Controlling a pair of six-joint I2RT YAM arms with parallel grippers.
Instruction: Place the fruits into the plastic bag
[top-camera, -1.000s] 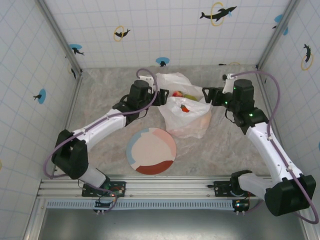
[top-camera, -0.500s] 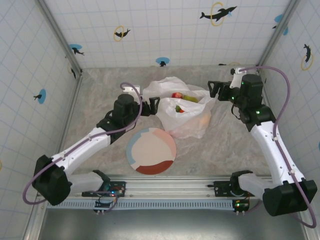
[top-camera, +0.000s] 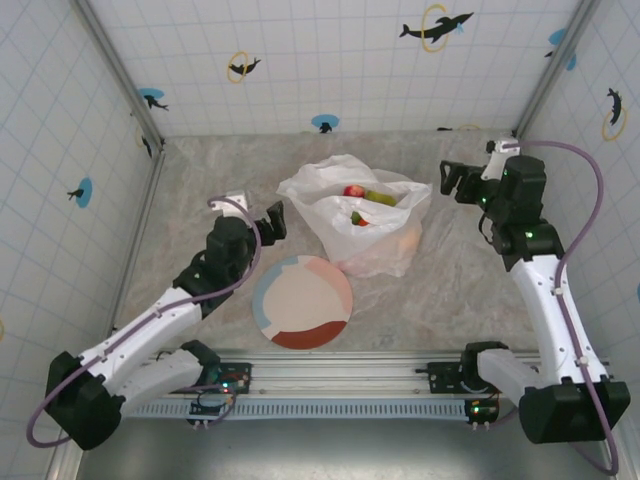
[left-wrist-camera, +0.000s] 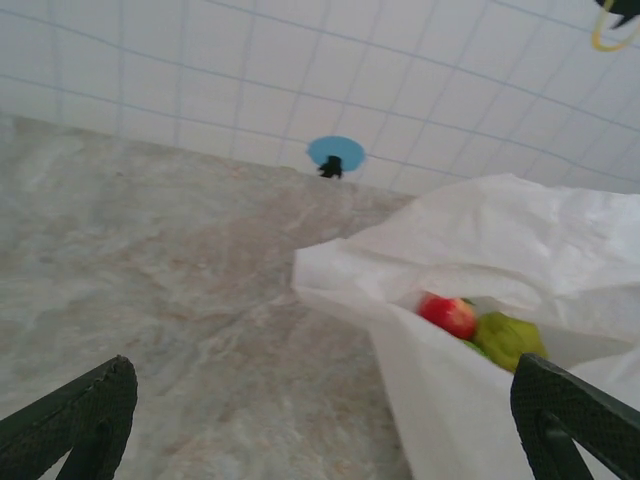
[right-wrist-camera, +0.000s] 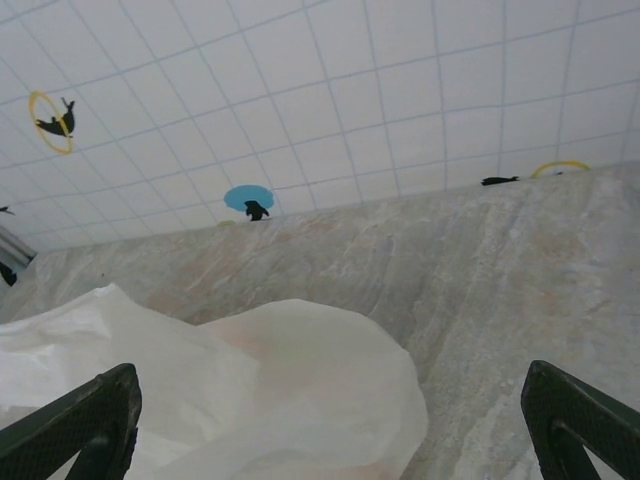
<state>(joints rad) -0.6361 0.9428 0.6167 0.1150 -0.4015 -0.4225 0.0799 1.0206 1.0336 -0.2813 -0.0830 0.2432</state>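
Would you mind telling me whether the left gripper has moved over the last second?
Yes. The left gripper has drawn back from the bag, toward the plate.

White gridded walls (top-camera: 330, 60) with dolphin stickers (top-camera: 436, 26) enclose a marbled tabletop (top-camera: 200, 190).

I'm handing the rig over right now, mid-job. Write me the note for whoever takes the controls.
Left hand: open, empty, beside the plastic bag on its left, not touching.
Right hand: open, empty, off the bag's right side.
Fruits: red apple and pear lie in the bag's open mouth, a strawberry close by; an orange shape shows through the bag wall.
Done: no fruit seen on the plate or the table.
Left: probably nothing; the bag hides part of its contents, so check the count.
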